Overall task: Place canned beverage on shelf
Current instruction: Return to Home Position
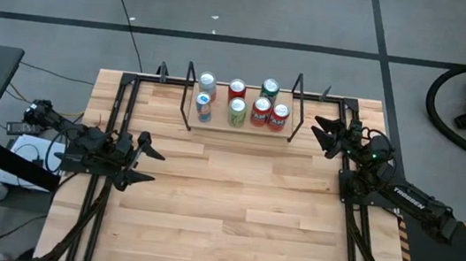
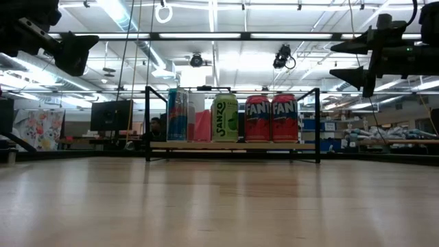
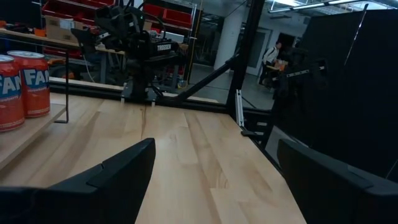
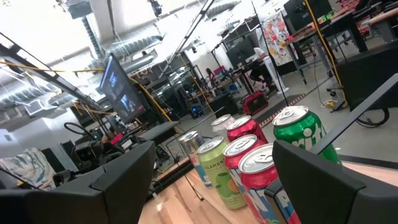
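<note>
Pale wood planks make up the surface, with grey workshop floor all round it. The right claw hangs raised off the planks, spread wide and empty, and the low light-wood shelf with thin black metal rod uprights lies just ahead of it. Seven cans stand upright on that shelf in two rows. Closest to the right claw's fingertips is a red aluminium soda can, and beyond it come a second red soda can, a light green soda can and a blue-and-white soda can. A dark green soda can stands in the row behind. No can lies on the surface, so the placing looks finished and only the retreat is left. To do that well, the right claw should back straight out along the line it points before it swings or drops. The thin black end upright and the nearest red can are close enough that a sideways sweep could clip them. A slow pull-out is wise, because the cans stand tightly together and one knock to the plank could topple several. The left claw, also spread wide and holding nothing, sits well apart from the shelf with bare planks ahead of it. It probably needs only a small, unobstructed move.
</note>
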